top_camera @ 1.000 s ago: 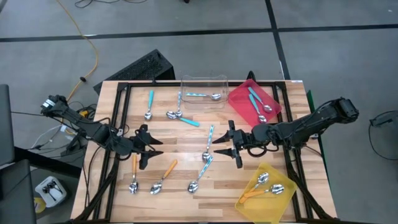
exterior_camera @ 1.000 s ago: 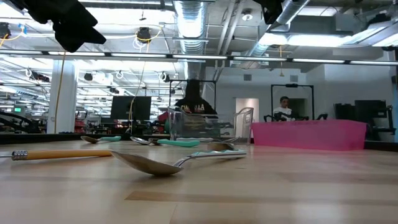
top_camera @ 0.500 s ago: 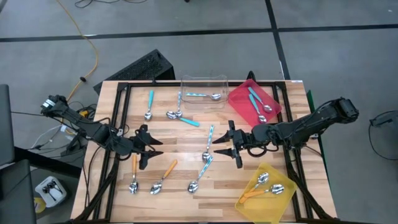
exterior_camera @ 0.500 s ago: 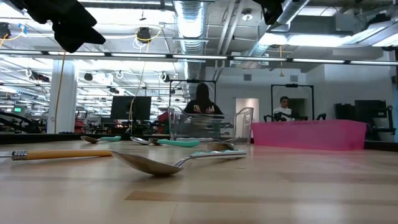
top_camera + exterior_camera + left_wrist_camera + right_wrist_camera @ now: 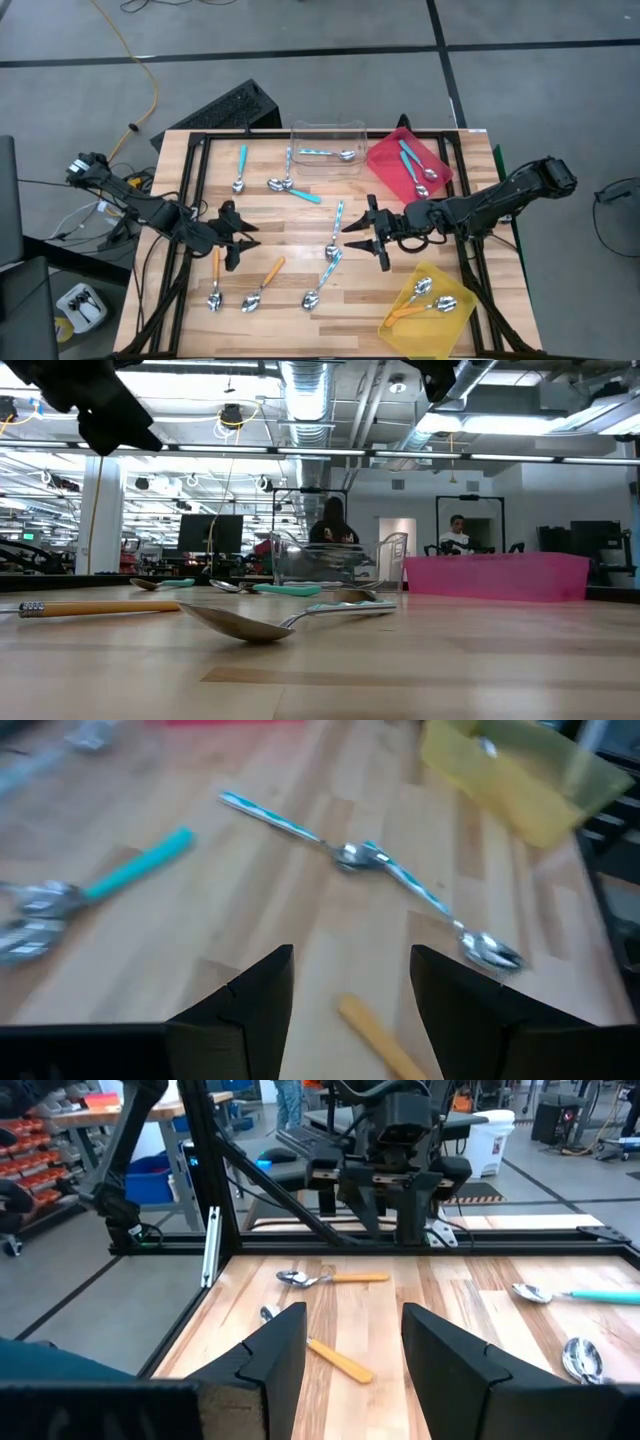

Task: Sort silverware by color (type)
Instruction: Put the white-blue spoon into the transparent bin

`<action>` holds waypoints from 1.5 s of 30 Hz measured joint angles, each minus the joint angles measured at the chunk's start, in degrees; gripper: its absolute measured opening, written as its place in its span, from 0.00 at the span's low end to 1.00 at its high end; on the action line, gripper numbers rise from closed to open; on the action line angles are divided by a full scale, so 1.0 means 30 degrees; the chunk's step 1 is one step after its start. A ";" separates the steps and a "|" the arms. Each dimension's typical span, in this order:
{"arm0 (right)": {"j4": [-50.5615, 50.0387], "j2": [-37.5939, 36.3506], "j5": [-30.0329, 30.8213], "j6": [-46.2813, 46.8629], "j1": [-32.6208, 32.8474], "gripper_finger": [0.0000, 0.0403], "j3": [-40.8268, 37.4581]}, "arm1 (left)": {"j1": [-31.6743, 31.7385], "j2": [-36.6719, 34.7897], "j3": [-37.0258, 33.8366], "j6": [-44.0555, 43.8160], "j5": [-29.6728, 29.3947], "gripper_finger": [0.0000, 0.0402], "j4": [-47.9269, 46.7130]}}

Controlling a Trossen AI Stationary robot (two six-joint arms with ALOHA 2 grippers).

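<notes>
Bright, even overhead lighting, soft shadows, motion blur throughout the left wrist view.

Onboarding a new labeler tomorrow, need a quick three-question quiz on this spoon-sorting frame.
1. True or false: the yellow plastic tray holds teal-handled spoons.
2. How many orange-handled metal spoons lie loose on the wooden table? A one, B two, C four.
3. Left gripper and right gripper: open or shut?
Key: 1 false. 2 B. 3 both open, holding nothing.
</notes>
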 joint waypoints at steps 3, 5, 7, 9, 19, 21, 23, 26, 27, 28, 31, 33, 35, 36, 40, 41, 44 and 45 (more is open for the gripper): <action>-0.0231 0.0004 0.0000 0.0430 0.0000 0.47 0.0000 | -0.0397 0.0798 0.0000 -0.0621 0.0886 0.46 0.1079; -0.0436 0.0004 0.0003 0.0496 0.0000 0.47 0.0000 | -0.0858 0.1715 0.0000 -0.1057 0.1546 0.46 0.1446; -0.0464 0.0004 -0.0005 0.0496 0.0000 0.47 0.0000 | -0.1468 0.2791 0.0000 -0.1289 0.1864 0.46 0.2127; -0.0447 0.0004 -0.0007 0.0489 -0.0003 0.47 0.0000 | -0.2131 0.3987 0.0000 -0.1298 0.1910 0.46 0.2890; -0.0527 0.0004 -0.0007 0.0430 -0.0058 0.47 0.0000 | -0.2878 0.8380 0.0581 -0.2837 0.1101 0.46 0.3250; -0.0619 0.0004 -0.0013 0.0430 -0.0058 0.47 0.0000 | -0.2878 0.8901 0.0767 -0.3250 0.1088 0.46 0.3292; -0.0676 0.0004 -0.0015 0.0430 -0.0058 0.47 0.0000 | -0.2878 0.9237 0.0867 -0.3637 0.1086 0.46 0.3258; -0.0873 0.0004 -0.0016 0.0432 -0.0058 0.47 -0.0001 | -0.2878 0.9589 0.0918 -0.4165 0.0910 0.46 0.3248; -0.0858 0.0004 -0.0015 0.0433 -0.0058 0.47 0.0000 | -0.2878 0.9671 0.0918 -0.4367 0.0820 0.46 0.3258; -0.0843 0.0004 -0.0015 0.0430 -0.0058 0.47 0.0000 | -0.2878 0.9748 0.0918 -0.4520 0.0671 0.46 0.3239; -0.0921 0.0004 -0.0016 0.0438 -0.0058 0.47 0.0000 | -0.2878 1.0047 0.0918 -0.4825 0.0301 0.46 0.3047; -0.1012 0.0004 -0.0021 0.0438 -0.0049 0.47 0.0000 | -0.2878 1.0255 0.0918 -0.4817 0.0295 0.46 0.2959; -0.1092 0.0004 -0.0019 0.0438 -0.0044 0.47 0.0000 | -0.2870 1.0351 0.0918 -0.4817 0.0285 0.46 0.2897; -0.1148 0.0004 -0.0015 0.0438 -0.0044 0.47 -0.0007 | -0.2870 1.0348 0.0918 -0.4817 0.0292 0.46 0.2861; -0.1337 0.0004 -0.0007 0.0445 -0.0058 0.47 -0.0005 | -0.2790 1.0337 0.0918 -0.4817 0.0263 0.46 0.2955; -0.1424 0.0004 -0.0003 0.0445 -0.0066 0.47 -0.0007 | -0.2790 1.0337 0.0918 -0.4817 0.0263 0.46 0.2952; -0.1437 0.0020 0.1010 0.0565 -0.0160 0.47 -0.0007 | -0.2790 1.0337 0.0918 -0.4810 0.0232 0.46 0.2908; -0.1429 0.0093 0.1843 0.0899 -0.0175 0.47 -0.0007 | -0.2785 1.0337 0.0918 -0.4810 0.0148 0.46 0.2930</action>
